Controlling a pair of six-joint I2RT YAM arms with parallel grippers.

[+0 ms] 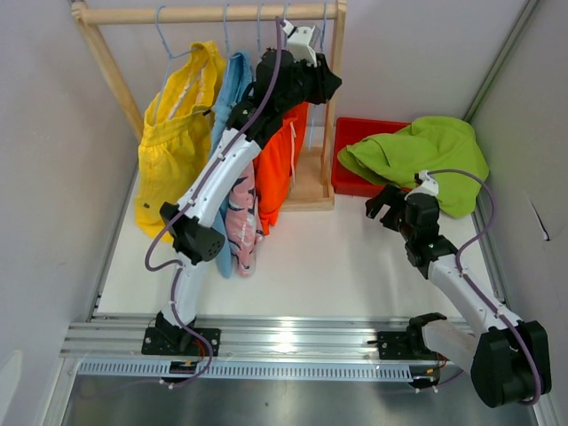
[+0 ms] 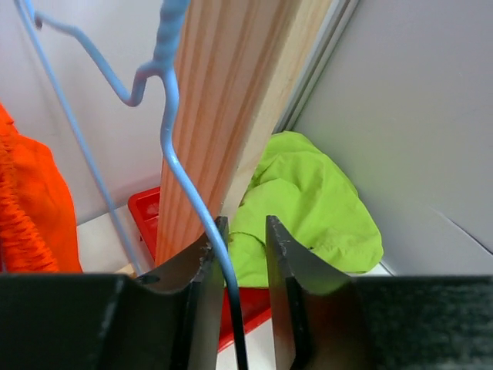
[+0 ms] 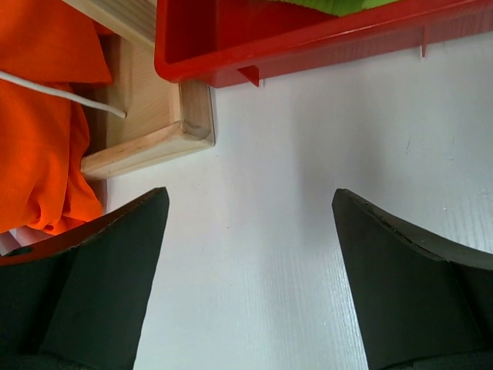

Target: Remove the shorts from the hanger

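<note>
Left gripper (image 2: 245,225): jaws narrowly apart, blue hanger wire (image 2: 173,154) between, lying against one finger; rack post (image 2: 231,92) just behind.
Right gripper (image 3: 250,196): jaws wide, empty, over table (image 3: 293,154).
Lime green shorts (image 1: 426,155): heaped on red bin (image 1: 351,129), far right corner.
Yellow shorts (image 1: 177,133), light blue shorts (image 1: 232,80), pink shorts (image 1: 241,222), orange shorts (image 1: 275,177): hanging on rack, far left.

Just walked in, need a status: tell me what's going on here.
The left gripper sits at the rack's right end, jaws apart around a blue wire hanger. The lime green shorts lie over the red bin. The right gripper hovers open above the table. Yellow shorts, blue shorts, pink shorts and orange shorts hang on the rack.
</note>
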